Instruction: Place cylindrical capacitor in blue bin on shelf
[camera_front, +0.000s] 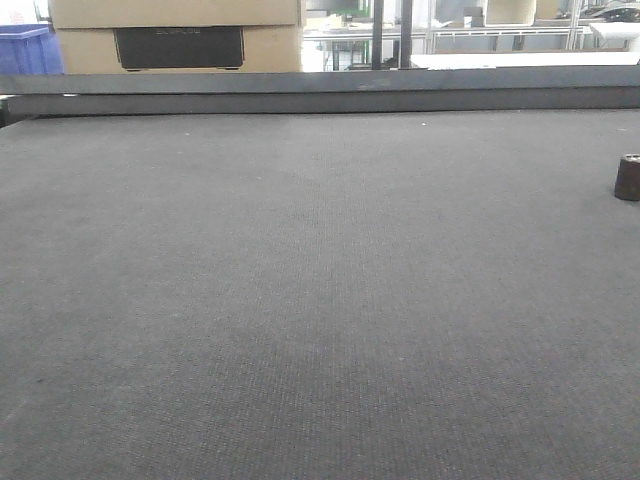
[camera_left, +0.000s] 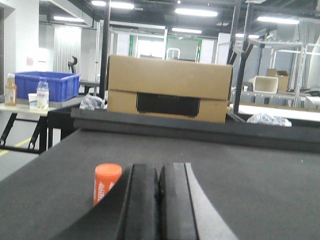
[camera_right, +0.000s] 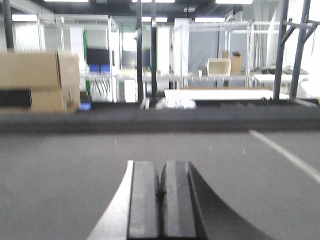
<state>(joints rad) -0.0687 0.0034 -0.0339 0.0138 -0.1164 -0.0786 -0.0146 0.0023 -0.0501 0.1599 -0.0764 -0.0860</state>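
The cylindrical capacitor (camera_front: 628, 178) sits in neither gripper: my left gripper (camera_left: 159, 174) and right gripper (camera_right: 161, 172) are both clenched empty, low over the grey surface (camera_front: 300, 300). An orange container (camera_left: 106, 181) stands just left of my left gripper. The capacitor stands upright at the front view's right edge.

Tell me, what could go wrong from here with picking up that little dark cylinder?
The cylindrical capacitor sits at the front view's far right edge, and neither wrist camera shows it, so a reach may miss.
The left gripper and right gripper have shut jaws; if they stay shut, they could knock it over.
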